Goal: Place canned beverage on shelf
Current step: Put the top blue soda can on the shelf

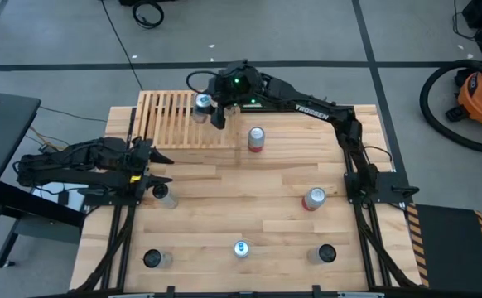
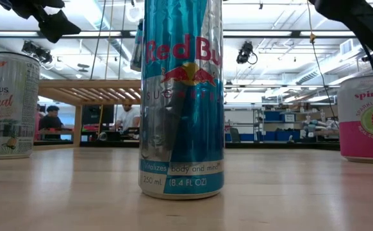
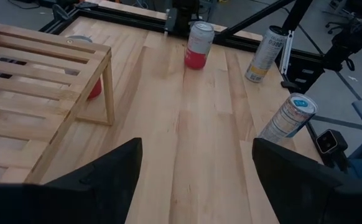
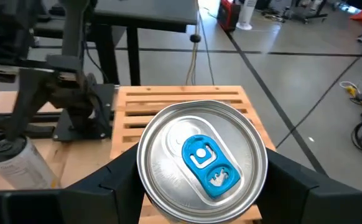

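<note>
A silver-topped can with a blue tab (image 4: 201, 160) hangs upright over the slatted wooden shelf (image 1: 179, 120) at the table's far left. My right gripper (image 1: 214, 108) is shut on this can, with its arm reaching in from the right side of the table. In the high view the can (image 1: 202, 105) shows above the shelf's right half. My left gripper (image 3: 193, 177) waits open at the table's left edge, pointing across the table with nothing between its fingers. My right gripper pinches the can's round wall just below the rim (image 4: 145, 177) between its two fingers (image 4: 116, 183), one on each side. The fingers come nearly level, slanting a little down, from the table's right. The can stands upright in the hold, above the shelf's slats (image 4: 181, 102).
A red can (image 1: 257, 139) stands just right of the shelf. A pink can (image 1: 314, 199) stands mid-right. A blue Red Bull can (image 1: 241, 248) and two dark-topped cans (image 1: 154, 259) (image 1: 326, 254) stand along the near edge. Another can (image 1: 165, 194) stands by my left gripper.
</note>
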`<state>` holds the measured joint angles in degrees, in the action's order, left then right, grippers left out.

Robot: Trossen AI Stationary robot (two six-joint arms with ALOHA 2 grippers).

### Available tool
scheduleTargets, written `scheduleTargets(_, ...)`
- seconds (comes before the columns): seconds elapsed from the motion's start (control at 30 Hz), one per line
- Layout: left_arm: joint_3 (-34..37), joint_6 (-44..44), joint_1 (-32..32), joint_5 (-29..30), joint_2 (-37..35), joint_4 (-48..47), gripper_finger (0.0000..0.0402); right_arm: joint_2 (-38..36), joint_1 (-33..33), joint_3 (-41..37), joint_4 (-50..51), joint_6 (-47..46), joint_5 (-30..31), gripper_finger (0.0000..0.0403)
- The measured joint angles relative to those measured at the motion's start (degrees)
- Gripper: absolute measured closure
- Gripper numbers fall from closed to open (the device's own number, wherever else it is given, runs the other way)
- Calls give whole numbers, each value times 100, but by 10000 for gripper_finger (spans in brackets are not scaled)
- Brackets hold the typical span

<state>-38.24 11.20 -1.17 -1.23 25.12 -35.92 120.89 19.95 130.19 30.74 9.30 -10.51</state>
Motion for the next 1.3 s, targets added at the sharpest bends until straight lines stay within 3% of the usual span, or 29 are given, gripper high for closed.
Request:
scheduleTargets(0.2, 0, 0, 0, -1, 0, 4, 88, -16, 174, -114, 95, -190, -353, 159)
scheduleTargets(1.3, 0, 16, 0, -2, 0, 9, 88, -47, 161, -185, 228, 165, -203, 151)
